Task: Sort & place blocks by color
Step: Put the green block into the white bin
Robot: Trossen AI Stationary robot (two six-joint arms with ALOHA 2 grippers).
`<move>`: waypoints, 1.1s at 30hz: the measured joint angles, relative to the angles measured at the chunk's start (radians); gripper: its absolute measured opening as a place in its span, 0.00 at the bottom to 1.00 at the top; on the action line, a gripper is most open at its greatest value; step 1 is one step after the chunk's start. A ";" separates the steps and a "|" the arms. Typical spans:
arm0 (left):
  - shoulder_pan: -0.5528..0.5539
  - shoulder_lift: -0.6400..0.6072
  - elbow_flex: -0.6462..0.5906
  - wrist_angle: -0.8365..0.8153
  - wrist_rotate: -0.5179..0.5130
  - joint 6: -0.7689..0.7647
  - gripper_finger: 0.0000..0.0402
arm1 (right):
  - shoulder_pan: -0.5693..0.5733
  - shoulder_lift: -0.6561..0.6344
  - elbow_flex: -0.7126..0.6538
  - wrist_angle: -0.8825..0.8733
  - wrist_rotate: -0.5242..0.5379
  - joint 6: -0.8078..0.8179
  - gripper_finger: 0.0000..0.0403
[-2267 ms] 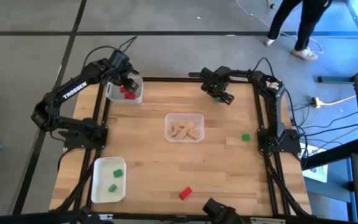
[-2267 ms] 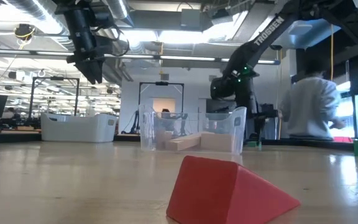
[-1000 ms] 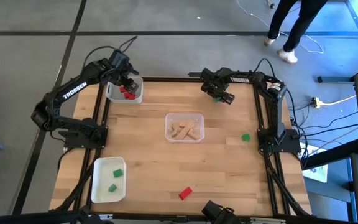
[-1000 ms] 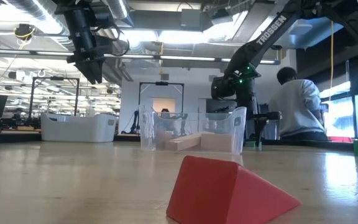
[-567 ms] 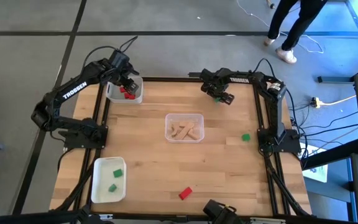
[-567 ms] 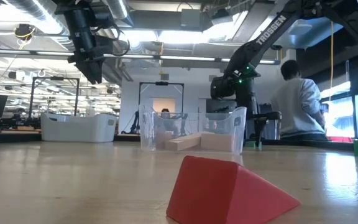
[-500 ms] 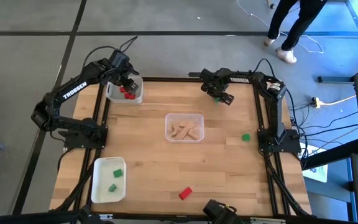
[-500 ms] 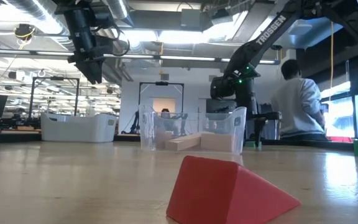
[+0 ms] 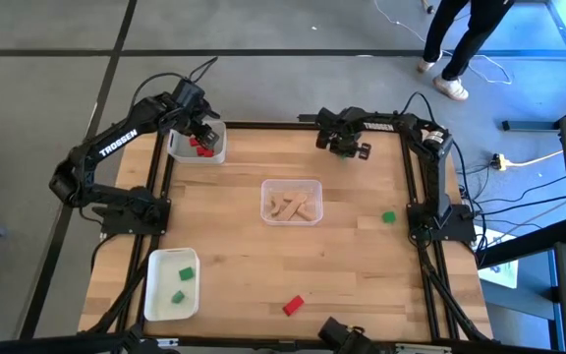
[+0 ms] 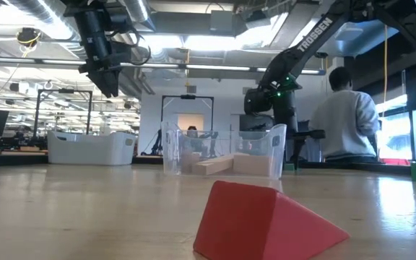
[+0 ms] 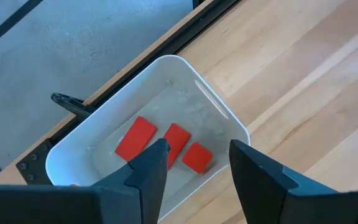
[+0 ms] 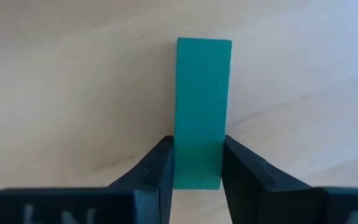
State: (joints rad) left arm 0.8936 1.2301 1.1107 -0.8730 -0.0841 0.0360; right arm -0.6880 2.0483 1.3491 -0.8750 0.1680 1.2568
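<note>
My right gripper (image 9: 348, 147) hovers near the table's far edge, right of centre, and is shut on a green block (image 12: 204, 87). Over at the far-left corner, my left gripper (image 9: 201, 131) hangs open above a white tray (image 11: 225, 121) that holds three red blocks (image 11: 176, 143). A loose green block (image 9: 388, 217) lies flat on the right side of the table. A red wedge block (image 9: 293, 305) rests on a flat face near the near edge and fills the foreground of the low view (image 10: 266, 220). My right gripper pinches the green block between its two fingers (image 12: 157, 168), which lie on the two long sides of the end nearest the wrist (image 12: 197, 168). The remainder of the block sticks out beyond the fingertips, in line with them. It still rests on the wooden table top.
A clear tray (image 9: 291, 202) with light-wood blocks stands at the table's centre. A white tray (image 9: 172, 285) with two green blocks sits at the near-left corner. A black frame edges the table. A person (image 10: 345, 119) stands beyond the far right side.
My right gripper, now shut on the green block, has shifted a little toward the table's far edge and turned slightly. The person behind the table has moved about.
</note>
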 joint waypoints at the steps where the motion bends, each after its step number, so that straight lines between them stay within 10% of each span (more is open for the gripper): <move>1: 0.000 0.000 0.000 0.000 0.000 0.000 0.41 | 0.003 0.000 -0.001 0.006 -0.001 -0.060 0.25; 22: 0.000 0.000 0.000 0.000 0.008 0.065 0.41 | 0.229 0.007 0.323 0.020 0.075 -1.170 0.25; 33: 0.001 0.000 0.000 0.092 0.462 -0.235 0.41 | 0.385 0.005 0.435 0.184 0.231 -1.414 0.25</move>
State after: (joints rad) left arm 0.8948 1.2301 1.1107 -0.7806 0.3777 -0.1990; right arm -0.3035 2.0533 1.7844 -0.6907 0.3987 -0.1573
